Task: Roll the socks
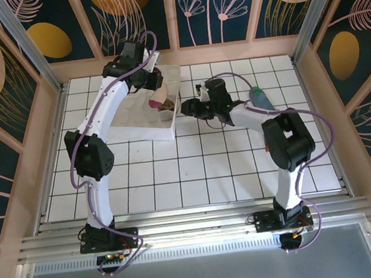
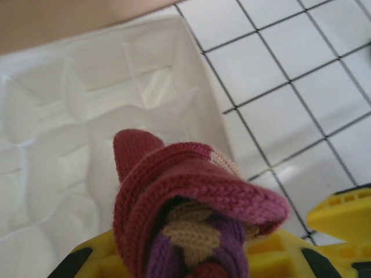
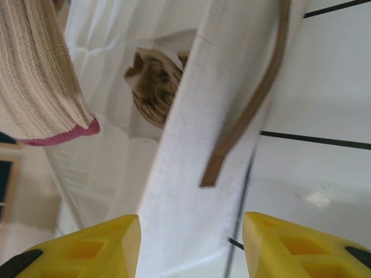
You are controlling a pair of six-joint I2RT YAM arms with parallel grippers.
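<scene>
The beige sock (image 2: 191,191), red-toed with a pink-purple cuff, hangs bunched over the tray's (image 1: 164,129) right side. The argyle sock (image 3: 153,87) lies rolled inside by the right wall. The blue-grey sock (image 1: 261,98) lies far right on the tabletop (image 1: 176,173).

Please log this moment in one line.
left jaws: shut on striped sock over tray | right jaws: open at tray wall | argyle sock: in tray

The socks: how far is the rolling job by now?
Still under way: the argyle sock sits bundled in the white tray. In hand: the left gripper holds the red-toed sock, bunched, above the tray. Left: the blue-grey sock lies on the table, apparently unrolled; the right gripper is open.
</scene>
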